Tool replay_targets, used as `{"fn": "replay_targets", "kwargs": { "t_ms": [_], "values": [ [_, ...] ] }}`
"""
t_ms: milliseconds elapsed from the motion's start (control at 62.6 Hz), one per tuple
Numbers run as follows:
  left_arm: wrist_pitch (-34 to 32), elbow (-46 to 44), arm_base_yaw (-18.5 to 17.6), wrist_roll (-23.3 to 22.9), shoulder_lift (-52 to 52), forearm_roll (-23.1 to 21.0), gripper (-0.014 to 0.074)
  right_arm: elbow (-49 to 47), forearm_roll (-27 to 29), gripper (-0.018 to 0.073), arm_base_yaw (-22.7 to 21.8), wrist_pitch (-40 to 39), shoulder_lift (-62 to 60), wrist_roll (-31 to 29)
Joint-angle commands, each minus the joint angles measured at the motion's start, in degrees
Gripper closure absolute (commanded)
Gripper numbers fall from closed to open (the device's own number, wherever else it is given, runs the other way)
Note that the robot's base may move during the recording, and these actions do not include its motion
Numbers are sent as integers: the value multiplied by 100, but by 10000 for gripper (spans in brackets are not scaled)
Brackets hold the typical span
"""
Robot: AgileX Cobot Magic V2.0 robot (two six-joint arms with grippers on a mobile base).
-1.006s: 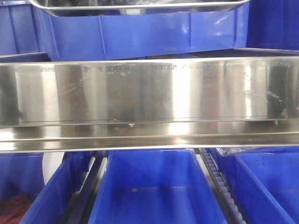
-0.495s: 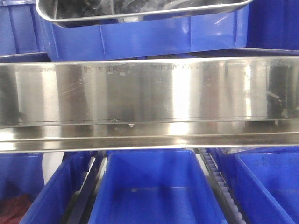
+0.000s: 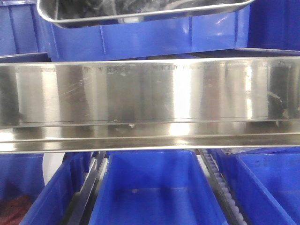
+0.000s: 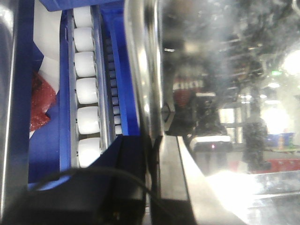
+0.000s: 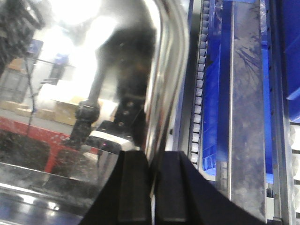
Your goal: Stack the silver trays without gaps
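1. Exterior front-facing view: we only catch a silver tray at the very top edge, tilted a bit, right end higher. It sits in front of a blue bin and above the wide steel rail (the frame cuts off most of the tray). Another lower blue bin sits under the rail.
2. Left wrist view: our left gripper has one black finger on each side of the tray's thin rim, so the jaws are clamped on the silver tray. Its shiny inside fills the right of the picture, and white rollers run along the left.
3. Right wrist view: same deal. Our right gripper has its jaws pinched together on the rim, with the mirror-like pan to the left.
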Motion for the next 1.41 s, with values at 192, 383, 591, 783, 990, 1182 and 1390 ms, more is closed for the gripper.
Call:
{"fn": "replay_targets", "kwargs": {
  "t_ms": [192, 383, 591, 783, 990, 1182, 1390],
  "values": [
    [-273, -191, -42, 31, -39, -197, 645, -187, -284, 533, -20, -297, -207, -80],
    [65, -191, -42, 31, -39, -122, 645, -187, -284, 533, -20, -313, -206, -80],
    [622, -284, -42, 204, -79, -13, 645, -187, -284, 533, -20, -136, -236, -80],
    [662, -293, -42, 204, -396, 3, 645, -187, -272, 537, -20, -59, -504, -80],
    [646, -293, -42, 204, -757, 29, 645, -187, -157, 537, -13, -17, -843, -80],
    [825, -293, -112, 313, -830, 53, 645, -181, -38, 537, 40, 184, -906, -80],
    [806, -293, -326, 313, -944, 52, 645, -181, -38, 537, 384, 206, -906, -80]
  ]
}}
